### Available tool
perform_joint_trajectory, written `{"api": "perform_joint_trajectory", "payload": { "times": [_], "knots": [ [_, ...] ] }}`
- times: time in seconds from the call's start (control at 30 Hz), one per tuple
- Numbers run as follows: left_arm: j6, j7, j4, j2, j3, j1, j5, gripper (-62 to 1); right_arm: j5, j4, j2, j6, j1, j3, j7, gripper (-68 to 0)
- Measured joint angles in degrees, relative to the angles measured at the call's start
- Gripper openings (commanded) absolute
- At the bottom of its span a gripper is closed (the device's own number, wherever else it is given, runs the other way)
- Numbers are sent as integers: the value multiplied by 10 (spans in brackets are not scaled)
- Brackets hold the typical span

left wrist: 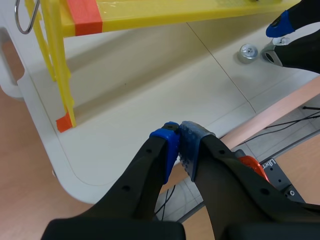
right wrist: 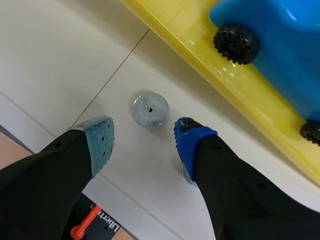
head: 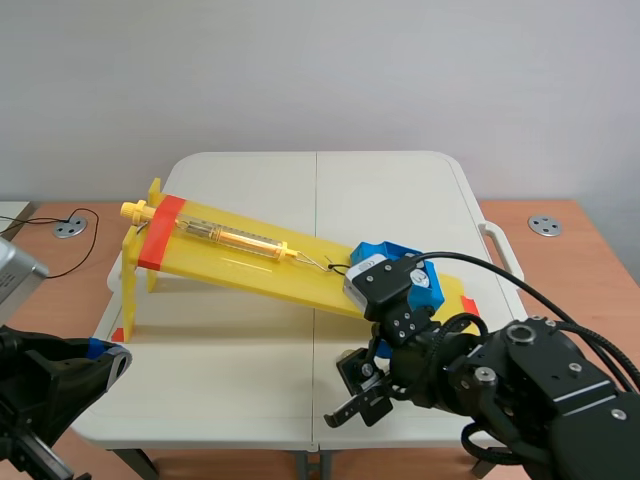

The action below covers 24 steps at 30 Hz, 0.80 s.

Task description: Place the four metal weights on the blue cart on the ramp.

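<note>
- My right pincer [right wrist: 142,142] is spread open, with a round metal weight [right wrist: 150,110] lying flat on the white table [right wrist: 60,60] between and just ahead of the pads.
- Just past that is the yellow ramp [right wrist: 200,65], blue cart [right wrist: 280,45] parked on its low end.
- My left pincer [left wrist: 179,147] is closed on nothing, over by the table's near edge.

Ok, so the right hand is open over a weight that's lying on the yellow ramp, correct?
No. The right hand is open over the weight, but it lies on the table beside the yellow ramp, as the right wrist view shows.
</note>
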Motion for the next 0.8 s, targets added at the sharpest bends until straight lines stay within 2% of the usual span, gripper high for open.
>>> {"api": "perform_joint_trajectory", "payload": {
  "times": [0.23,0.53,0.7,0.8],
  "knots": [
    [0,0,0,0,0,0,0,-578,-10,-37,-22,-13,27,-13,14,-400],
    [0,0,0,0,0,0,0,-578,-13,-70,-32,-15,38,-15,21,-407],
    [0,0,0,0,0,0,0,-578,-13,-81,-32,-15,38,-15,33,-455],
    [0,0,0,0,0,0,0,-578,-13,-81,-32,-15,38,-15,35,-516]
  ]
}}
